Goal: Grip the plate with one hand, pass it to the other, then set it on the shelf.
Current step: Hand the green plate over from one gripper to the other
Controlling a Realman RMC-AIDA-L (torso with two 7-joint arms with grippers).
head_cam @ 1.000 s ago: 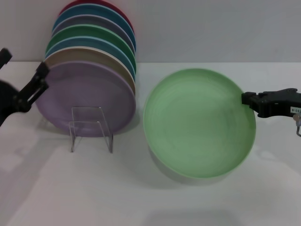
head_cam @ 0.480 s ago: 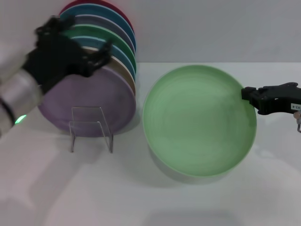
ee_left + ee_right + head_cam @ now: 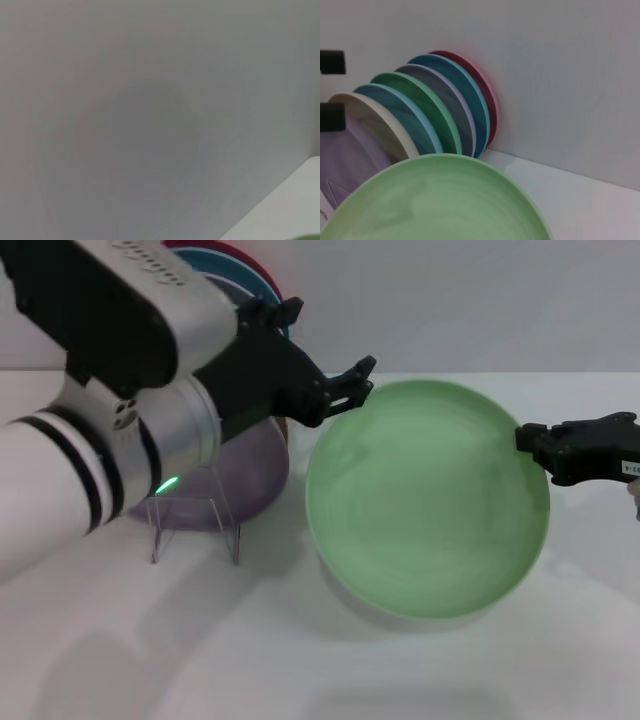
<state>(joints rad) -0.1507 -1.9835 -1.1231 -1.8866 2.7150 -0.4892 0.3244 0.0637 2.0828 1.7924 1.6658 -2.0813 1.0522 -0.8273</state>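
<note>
The pale mint-green plate [image 3: 425, 500] hangs a little above the white table, casting a shadow below it. My right gripper [image 3: 530, 445] is shut on its right rim. My left gripper [image 3: 332, 337], black, on the thick silver-white arm with a green light [image 3: 165, 483], is open just beyond the plate's far-left rim and not touching it. In the right wrist view the plate [image 3: 435, 200] fills the lower part. The left wrist view shows mostly the grey wall, with a green sliver of the plate [image 3: 307, 237].
A clear rack [image 3: 195, 512] at the left holds several upright plates. The lavender plate [image 3: 250, 465] is at the front, and the left arm hides most of the others. The right wrist view shows the row of plates [image 3: 435, 110] before the grey wall.
My left arm has swung in from the left and across the rack, bringing its gripper up to the plate's far-left rim. The right gripper and the plate have barely moved.
</note>
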